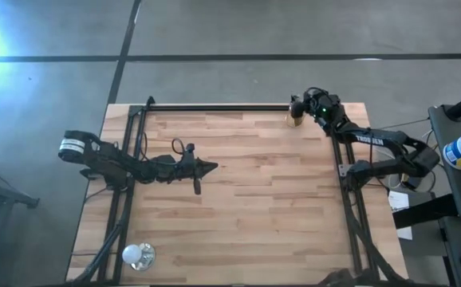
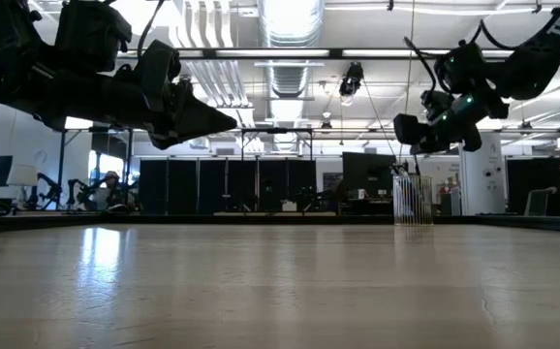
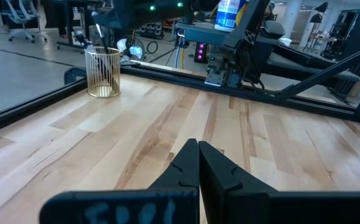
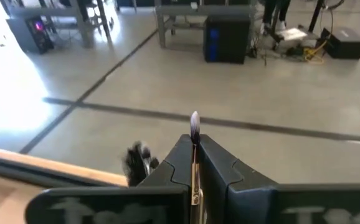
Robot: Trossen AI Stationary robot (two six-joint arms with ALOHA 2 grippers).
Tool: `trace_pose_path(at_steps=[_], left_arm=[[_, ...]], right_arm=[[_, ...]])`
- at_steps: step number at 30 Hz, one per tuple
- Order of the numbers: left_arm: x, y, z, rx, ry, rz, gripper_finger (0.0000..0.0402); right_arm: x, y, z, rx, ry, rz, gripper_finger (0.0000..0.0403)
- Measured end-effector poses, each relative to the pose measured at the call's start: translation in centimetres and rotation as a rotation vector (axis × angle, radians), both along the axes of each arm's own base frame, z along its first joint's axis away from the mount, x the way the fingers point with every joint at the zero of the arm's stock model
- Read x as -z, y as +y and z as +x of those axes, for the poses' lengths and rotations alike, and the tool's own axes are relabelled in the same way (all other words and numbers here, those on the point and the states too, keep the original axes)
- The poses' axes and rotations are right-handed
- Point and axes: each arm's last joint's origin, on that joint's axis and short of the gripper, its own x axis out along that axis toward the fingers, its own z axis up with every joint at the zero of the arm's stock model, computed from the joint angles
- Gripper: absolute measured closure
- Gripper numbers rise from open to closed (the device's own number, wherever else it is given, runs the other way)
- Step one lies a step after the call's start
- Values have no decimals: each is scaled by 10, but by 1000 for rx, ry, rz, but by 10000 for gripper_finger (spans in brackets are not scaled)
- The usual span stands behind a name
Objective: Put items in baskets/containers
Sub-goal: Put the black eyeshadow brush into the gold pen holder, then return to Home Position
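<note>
From above, the right end effector [image 1: 297, 106] hangs over the cup [image 1: 296, 119] at the table's [image 1: 254, 199] far edge; the left end effector [image 1: 211, 167] waits mid-table, pressed closed and empty.

At table level, the cup [image 2: 413, 201] stands below the right end effector [image 2: 406, 131].

The right wrist view shows its fingers clamped on a stick [image 4: 195, 134].

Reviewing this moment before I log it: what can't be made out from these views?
- Cup contents: high view, the right tool covers it; low view, too small to count.
- The brush in the right tool: its lower part is hidden between the fingers in the right wrist view.
- White ball: shows only in the high view.
- Left tool: shut, nothing visible in it.
</note>
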Motion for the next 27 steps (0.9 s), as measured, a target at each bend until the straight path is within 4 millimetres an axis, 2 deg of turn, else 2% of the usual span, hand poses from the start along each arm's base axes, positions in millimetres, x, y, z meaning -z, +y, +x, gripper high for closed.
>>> trace_pose_path(at_steps=[10, 23, 27], left_arm=[[2, 1, -2, -3, 7, -1, 402], [3, 4, -3, -18, -5, -40, 402], [-1, 7, -4, -29, -25, -50, 402]], right_arm=[[13, -1, 3, -55, 9, 86, 376], [7, 1, 2, -46, 55, 161, 292], [2, 2, 1, -77, 112, 199, 288]])
